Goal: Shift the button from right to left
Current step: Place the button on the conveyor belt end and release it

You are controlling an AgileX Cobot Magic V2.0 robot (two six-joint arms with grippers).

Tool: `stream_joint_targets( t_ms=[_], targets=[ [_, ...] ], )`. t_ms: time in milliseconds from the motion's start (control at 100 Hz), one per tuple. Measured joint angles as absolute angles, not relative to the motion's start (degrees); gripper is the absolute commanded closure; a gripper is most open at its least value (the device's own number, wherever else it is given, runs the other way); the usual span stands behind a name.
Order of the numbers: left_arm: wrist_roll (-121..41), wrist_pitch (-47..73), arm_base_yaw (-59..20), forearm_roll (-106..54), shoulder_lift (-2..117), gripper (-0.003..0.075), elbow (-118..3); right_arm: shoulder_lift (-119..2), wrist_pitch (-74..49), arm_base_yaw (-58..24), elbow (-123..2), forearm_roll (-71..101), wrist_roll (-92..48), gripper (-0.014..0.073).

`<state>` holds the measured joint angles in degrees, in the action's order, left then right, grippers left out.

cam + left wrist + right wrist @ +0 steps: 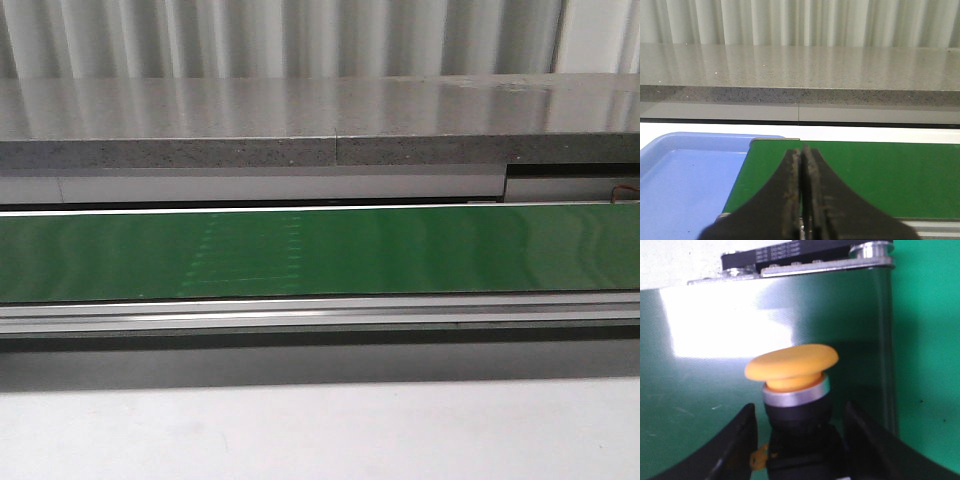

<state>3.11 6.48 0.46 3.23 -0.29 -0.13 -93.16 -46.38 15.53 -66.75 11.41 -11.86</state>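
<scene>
The button [791, 364] shows only in the right wrist view. It has a yellow-orange cap, a silver ring and a black collar, and it stands over the green belt [705, 390] near the belt's end. My right gripper [800, 412] is closed on the button's dark body, one finger on each side. My left gripper [802, 150] is shut and empty over the belt's other end [890, 175]. The front view shows the belt [320, 250] with no button and no gripper.
A blue tray [685, 180] lies beside the belt's end under my left gripper. A metal end roller and bracket [805, 265] close the belt near the button. A grey speckled ledge [300, 120] runs behind the belt, and a metal rail [320, 315] runs along its front.
</scene>
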Motion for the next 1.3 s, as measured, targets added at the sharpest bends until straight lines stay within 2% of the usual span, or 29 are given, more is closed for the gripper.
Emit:
stream_joint_targets(
  t_ms=[160,350,420,590,850,1300],
  targets=[
    [3.11,6.48,0.46,3.23,-0.29,0.0740,-0.13,-95.22,-46.82,15.53,-66.75,12.07,-11.86,0.0225],
    [3.11,6.48,0.46,3.23,-0.29,0.0740,-0.13,-96.61,-46.82,15.53,-66.64,12.62,-11.86,-0.0005],
    [3.11,6.48,0.46,3.23,-0.29,0.0740,-0.13,-96.61,-46.69,15.53,-66.64,12.98,-11.86,-0.0051],
    [3.11,6.48,0.46,3.23,-0.29,0.0740,-0.13,-93.82,-44.48,15.04,-66.64,12.97,-12.16,-0.0054],
    [3.11,6.48,0.46,3.23,-0.29,0.0740,-0.13,-82.26,-40.38,12.64,-65.53,13.10,-15.27,-0.0054],
    [3.11,6.48,0.46,3.23,-0.29,0.0740,-0.13,-51.50,-32.92,12.19,-45.14,13.22,-17.86,-0.0052]
  ],
)
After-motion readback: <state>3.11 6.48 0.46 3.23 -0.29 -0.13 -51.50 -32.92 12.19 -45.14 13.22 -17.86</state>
